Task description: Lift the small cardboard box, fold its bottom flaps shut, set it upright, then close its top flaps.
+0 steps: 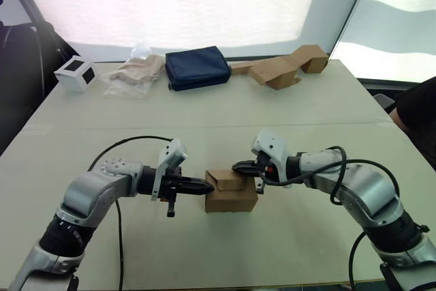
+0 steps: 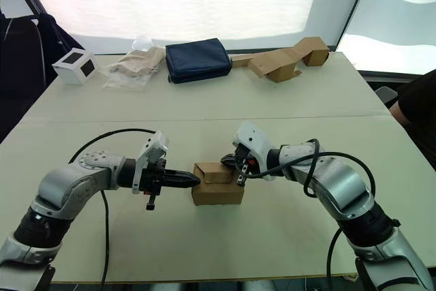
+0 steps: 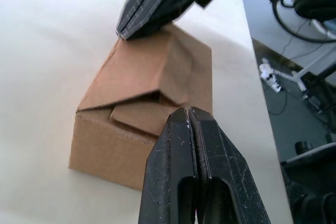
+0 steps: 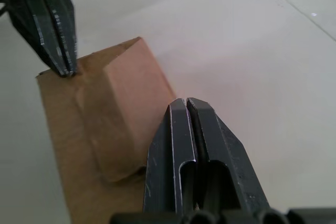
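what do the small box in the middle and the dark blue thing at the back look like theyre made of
The small cardboard box looks like plain brown cardboard with a matte finish: creased fold lines and raw flap edges show in the left wrist view. The dark blue pouch looks like soft woven fabric, going by its rounded, slightly puffed corners and dull surface, though that is less certain.

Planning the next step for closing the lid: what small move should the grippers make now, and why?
Probably press down. The small cardboard box stands upright on the table, one top flap still humped. The left gripper and right gripper, both shut, meet its top from opposite sides, so pushing should flatten it.
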Tool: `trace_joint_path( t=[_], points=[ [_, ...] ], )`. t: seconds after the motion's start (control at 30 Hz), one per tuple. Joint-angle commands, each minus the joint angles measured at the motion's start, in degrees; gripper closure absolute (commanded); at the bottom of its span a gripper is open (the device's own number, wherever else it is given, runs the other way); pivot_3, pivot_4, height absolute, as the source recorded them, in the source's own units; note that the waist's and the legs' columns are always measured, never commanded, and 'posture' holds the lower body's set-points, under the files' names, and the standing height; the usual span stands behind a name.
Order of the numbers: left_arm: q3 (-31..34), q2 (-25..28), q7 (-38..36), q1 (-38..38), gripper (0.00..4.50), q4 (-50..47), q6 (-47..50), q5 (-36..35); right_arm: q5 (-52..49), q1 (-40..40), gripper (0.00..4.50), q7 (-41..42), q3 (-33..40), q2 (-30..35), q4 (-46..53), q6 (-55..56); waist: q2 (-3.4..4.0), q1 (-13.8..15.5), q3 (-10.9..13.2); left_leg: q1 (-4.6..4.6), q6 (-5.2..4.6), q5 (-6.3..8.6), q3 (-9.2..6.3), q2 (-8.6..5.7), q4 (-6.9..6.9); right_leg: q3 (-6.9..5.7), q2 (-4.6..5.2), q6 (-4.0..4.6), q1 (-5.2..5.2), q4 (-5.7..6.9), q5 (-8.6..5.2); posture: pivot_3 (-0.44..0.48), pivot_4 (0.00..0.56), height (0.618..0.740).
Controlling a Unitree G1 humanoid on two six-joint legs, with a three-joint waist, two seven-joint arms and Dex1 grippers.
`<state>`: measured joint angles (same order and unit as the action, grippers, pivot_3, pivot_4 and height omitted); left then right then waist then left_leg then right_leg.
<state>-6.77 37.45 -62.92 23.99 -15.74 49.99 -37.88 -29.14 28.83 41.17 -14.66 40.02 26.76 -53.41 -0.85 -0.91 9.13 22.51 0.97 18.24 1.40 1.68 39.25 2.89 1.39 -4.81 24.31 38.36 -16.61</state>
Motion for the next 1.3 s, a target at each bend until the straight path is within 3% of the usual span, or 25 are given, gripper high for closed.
trace_joint_path(
  t=[0.03,0.43,0.77,1.3],
  points=[
    [2.94,-1.32,1.53,2.92,4.48,0.59,-0.06,-1.82,-0.25,-0.29,4.50,0.27,1.90,0.20,2.22,0.20,0.00,0.03,0.00,0.00,0.00,0.00,0.00,0.00,0.00,0.00,0.00,0.00,0.00,0.00,0.00,0.000,0.150,0.740],
    [-3.68,-7.69,4.58,6.53,4.48,8.90,-8.89,7.36,-0.57,-1.40,4.50,-0.47,4.26,-0.50,4.39,1.48,0.00,0.04,0.00,0.00,0.00,0.00,0.00,-0.06,0.00,-0.01,0.03,-0.01,-0.01,0.00,0.00,0.000,0.150,0.740],
    [-2.61,-8.11,3.42,6.80,4.48,9.81,-9.21,7.50,-4.26,-5.99,4.50,1.40,8.57,1.77,11.83,1.64,0.00,0.16,0.00,0.00,0.00,0.00,-0.02,-0.06,0.00,-0.02,0.04,-0.01,-0.04,-0.02,0.00,0.000,0.150,0.740],
    [-1.76,-8.14,3.67,6.81,4.48,8.77,-7.33,6.33,0.64,-7.31,4.50,1.90,1.87,2.77,10.95,4.47,0.00,0.12,0.00,-0.02,0.00,0.00,-0.03,-0.06,0.00,-0.02,0.02,-0.01,-0.04,-0.02,0.00,0.000,0.150,0.740]
  ],
)
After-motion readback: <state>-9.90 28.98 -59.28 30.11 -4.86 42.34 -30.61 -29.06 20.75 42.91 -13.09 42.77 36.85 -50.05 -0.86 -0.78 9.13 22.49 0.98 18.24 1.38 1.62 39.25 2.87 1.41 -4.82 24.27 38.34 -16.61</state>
